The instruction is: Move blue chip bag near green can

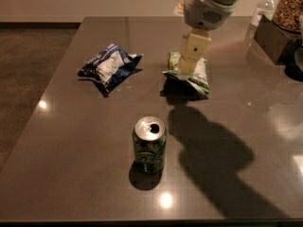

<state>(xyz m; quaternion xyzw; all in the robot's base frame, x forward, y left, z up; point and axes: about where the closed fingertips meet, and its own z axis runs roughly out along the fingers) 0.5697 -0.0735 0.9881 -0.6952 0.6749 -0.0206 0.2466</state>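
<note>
The blue chip bag (110,66) lies on the dark table (71,164) at the left of middle, dark blue with white patches. The green can (150,144) stands upright near the table's front, its silver top open. My gripper (190,59) hangs from the arm at the upper middle. It is in front of the light green and white snack bag (195,74), to the right of the blue chip bag and apart from it. It holds nothing that I can see.
A glass jar of nuts on a dark stand (283,18) sits at the table's far right corner. The arm's shadow (213,155) falls across the table right of the can. The floor (28,65) lies beyond the left edge.
</note>
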